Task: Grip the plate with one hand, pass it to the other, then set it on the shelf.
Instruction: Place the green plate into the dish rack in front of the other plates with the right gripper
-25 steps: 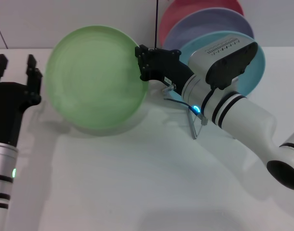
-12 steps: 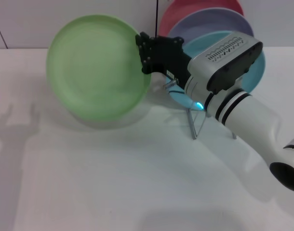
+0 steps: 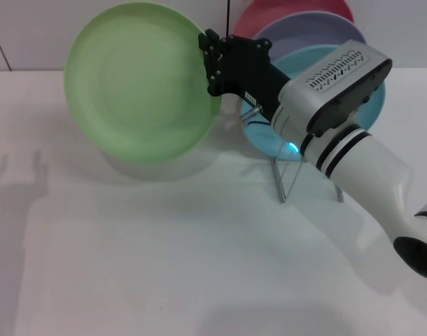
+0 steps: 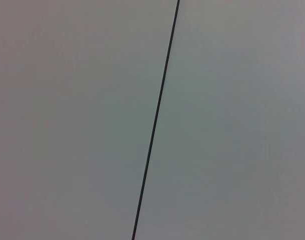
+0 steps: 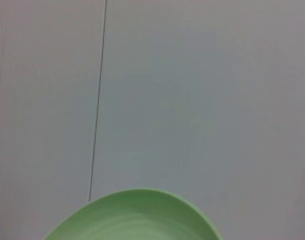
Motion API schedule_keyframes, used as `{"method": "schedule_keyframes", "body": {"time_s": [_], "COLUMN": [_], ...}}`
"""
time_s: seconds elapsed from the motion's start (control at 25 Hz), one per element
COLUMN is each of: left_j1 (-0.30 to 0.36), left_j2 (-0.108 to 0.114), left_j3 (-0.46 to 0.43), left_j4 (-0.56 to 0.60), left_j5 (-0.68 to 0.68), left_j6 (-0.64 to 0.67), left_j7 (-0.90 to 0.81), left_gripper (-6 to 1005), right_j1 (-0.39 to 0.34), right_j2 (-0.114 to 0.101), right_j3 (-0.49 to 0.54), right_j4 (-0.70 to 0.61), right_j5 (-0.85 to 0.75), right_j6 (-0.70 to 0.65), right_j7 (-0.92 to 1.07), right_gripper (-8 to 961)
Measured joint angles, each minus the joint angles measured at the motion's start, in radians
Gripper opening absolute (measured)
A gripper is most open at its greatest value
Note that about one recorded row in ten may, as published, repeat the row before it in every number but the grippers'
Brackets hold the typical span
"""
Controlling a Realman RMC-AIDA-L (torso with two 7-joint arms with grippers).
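Note:
The large light green plate [image 3: 140, 80] is held upright in the air at the back left of the head view. My right gripper [image 3: 215, 66], black, on the bulky white arm with the blue light, is shut on the plate's right rim. The plate's edge also shows in the right wrist view [image 5: 135, 217]. The silver wire shelf [image 3: 287, 178] stands just right of and below the gripper, under the arm. My left gripper is out of view; only its shadow lies on the table at the left.
A turquoise plate [image 3: 371, 105], a lavender plate [image 3: 304, 35] and a pink plate [image 3: 283, 10] stand upright in the shelf behind my right arm. The white table [image 3: 164, 252] spreads in front. The left wrist view shows only a grey wall with a dark seam.
My left gripper has drawn back to the left and out of the head view. My right gripper has lifted the green plate up and a little back.

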State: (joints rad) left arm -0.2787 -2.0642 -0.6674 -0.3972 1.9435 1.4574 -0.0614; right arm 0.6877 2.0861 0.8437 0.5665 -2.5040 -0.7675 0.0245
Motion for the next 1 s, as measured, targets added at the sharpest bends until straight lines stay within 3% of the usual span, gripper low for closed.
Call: {"method": "schedule_keyframes", "body": {"time_s": [0.64, 1.0], "left_j1": [-0.01, -0.013], "left_j2": [-0.001, 0.0], "left_j3": [-0.001, -0.02], "left_j4": [0.009, 0.009], "left_j5": [0.005, 0.002], "left_j6": [0.009, 0.021], "left_j7": [-0.003, -0.003], "left_gripper": [554, 555], "right_j1": [-0.04, -0.067], "right_j2": [0.003, 0.002], "right_j3": [0.0, -0.011], "right_j4": [-0.004, -0.036], "right_j5": [0.002, -0.001], "right_j6": [-0.094, -0.235], "right_j7": [-0.08, -0.19], "right_gripper": [31, 29]}}
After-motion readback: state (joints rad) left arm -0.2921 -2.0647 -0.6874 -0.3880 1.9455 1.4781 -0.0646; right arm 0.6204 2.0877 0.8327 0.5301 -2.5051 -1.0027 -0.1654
